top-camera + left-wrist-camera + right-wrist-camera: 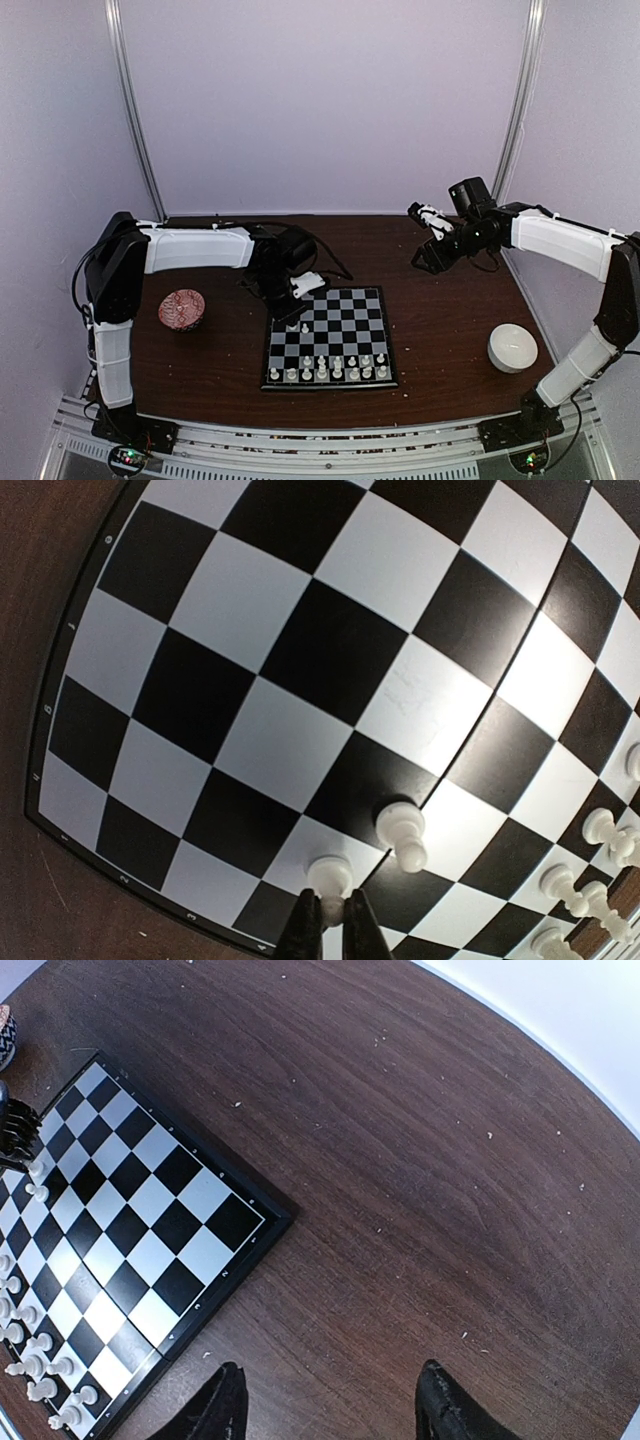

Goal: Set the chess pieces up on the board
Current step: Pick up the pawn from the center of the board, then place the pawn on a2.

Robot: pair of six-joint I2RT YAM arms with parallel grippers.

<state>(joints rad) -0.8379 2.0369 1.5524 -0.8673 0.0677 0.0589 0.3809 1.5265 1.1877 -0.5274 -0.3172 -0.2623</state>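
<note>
The board [345, 310] lies at the table's middle front, black-and-white checkered with a thin black rim. White chess pieces [330, 370] stand in two rows along its near edge. At the board's left side my left gripper [333, 905] is shut on a small white pawn [330, 872], which stands on a white square near the rim. A second pawn [402, 830] stands one square away, free. In the top view that left gripper [291, 305] hangs over these two pawns [298, 327]. My right gripper [335, 1400] is open and empty above bare table, right of the board [150, 1210].
A red patterned bowl [181, 309] sits left of the board. A white bowl [512, 347] sits to the right. Pale crumbs [465, 1335] dot the brown table. White walls close in the back and both sides.
</note>
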